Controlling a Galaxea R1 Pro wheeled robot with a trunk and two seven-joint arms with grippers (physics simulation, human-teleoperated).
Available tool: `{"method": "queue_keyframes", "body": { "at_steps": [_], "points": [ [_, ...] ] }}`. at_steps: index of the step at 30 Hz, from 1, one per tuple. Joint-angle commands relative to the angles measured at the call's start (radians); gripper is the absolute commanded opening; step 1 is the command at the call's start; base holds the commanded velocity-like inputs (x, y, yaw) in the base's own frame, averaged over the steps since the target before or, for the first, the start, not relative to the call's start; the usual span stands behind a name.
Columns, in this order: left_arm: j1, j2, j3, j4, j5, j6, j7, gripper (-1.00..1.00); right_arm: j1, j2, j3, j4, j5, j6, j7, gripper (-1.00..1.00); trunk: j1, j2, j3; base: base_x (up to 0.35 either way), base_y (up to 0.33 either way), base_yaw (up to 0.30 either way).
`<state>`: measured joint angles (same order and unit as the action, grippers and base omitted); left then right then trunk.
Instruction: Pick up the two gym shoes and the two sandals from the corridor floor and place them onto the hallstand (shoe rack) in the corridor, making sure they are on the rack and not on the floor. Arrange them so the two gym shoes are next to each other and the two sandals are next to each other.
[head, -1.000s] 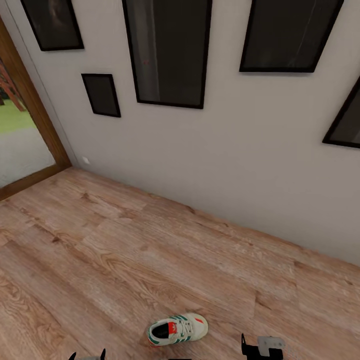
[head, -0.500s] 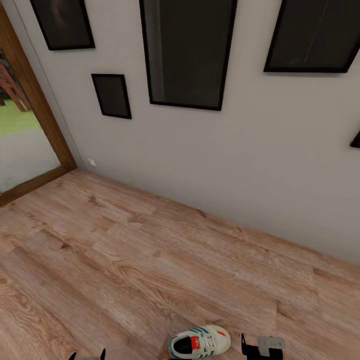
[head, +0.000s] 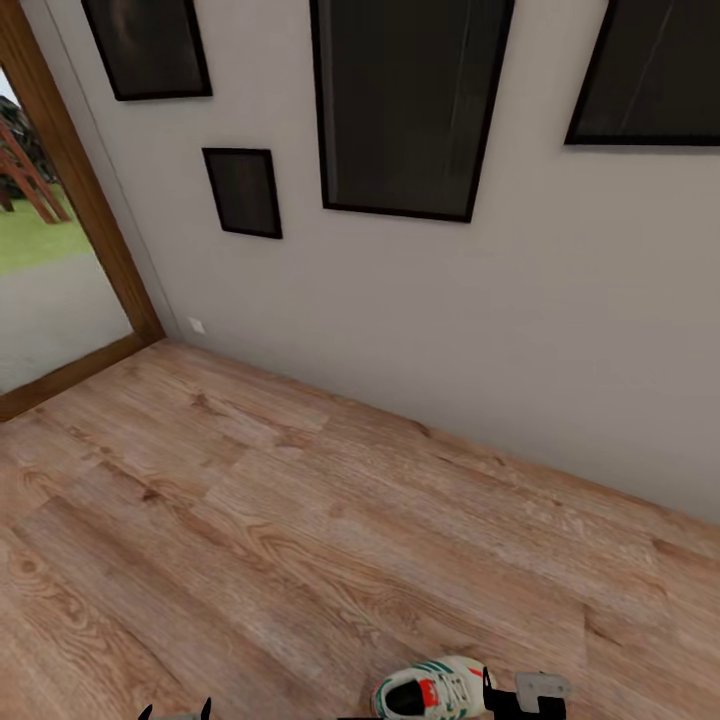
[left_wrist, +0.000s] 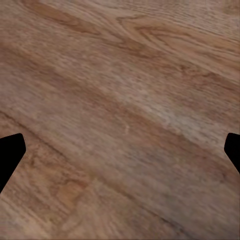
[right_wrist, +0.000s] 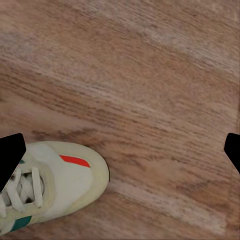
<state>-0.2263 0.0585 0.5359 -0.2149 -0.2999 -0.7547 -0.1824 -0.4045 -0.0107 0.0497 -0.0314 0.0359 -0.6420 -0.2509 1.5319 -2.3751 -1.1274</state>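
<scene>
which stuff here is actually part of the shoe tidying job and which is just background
Part of the job:
- gym shoe, lying on the floor
- corridor floor, wood planks
- right hand, open, beside the shoe
- left hand, open, above bare floor

Just background:
- dark framed pictures on the wall
- grey wall
- wooden door frame, with a view outdoors

Daylight is coming through a wood-framed doorway, a pale wall is carrying dark framed pictures above plank flooring.
</scene>
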Motion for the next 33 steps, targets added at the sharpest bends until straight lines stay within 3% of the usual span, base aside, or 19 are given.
{"method": "queue_keyframes", "body": {
  "at_steps": [1, 20, 33],
  "points": [
    [-0.001, 0.0, 0.009, 0.001, -0.007, -0.003, -0.005, 1.0, -0.001, 0.0, 0.005, 0.001, 0.004, -0.001, -0.008, 1.0, 0.0, 0.0, -0.001, 0.016, 0.034, 0.0],
    [-0.001, 0.0, 0.009, 0.001, -0.007, -0.003, -0.005, 1.0, -0.001, 0.0, 0.005, 0.001, 0.004, -0.001, -0.008, 1.0, 0.0, 0.0, -0.001, -0.008, 0.017, -0.205],
    [-0.001, 0.0, 0.009, 0.001, -0.007, -0.003, -0.005, 1.0, -0.001, 0.0, 0.005, 0.001, 0.004, -0.001, -0.008, 1.0, 0.0, 0.0, -0.001, 0.047, 0.287, -0.021]
  ]
}}
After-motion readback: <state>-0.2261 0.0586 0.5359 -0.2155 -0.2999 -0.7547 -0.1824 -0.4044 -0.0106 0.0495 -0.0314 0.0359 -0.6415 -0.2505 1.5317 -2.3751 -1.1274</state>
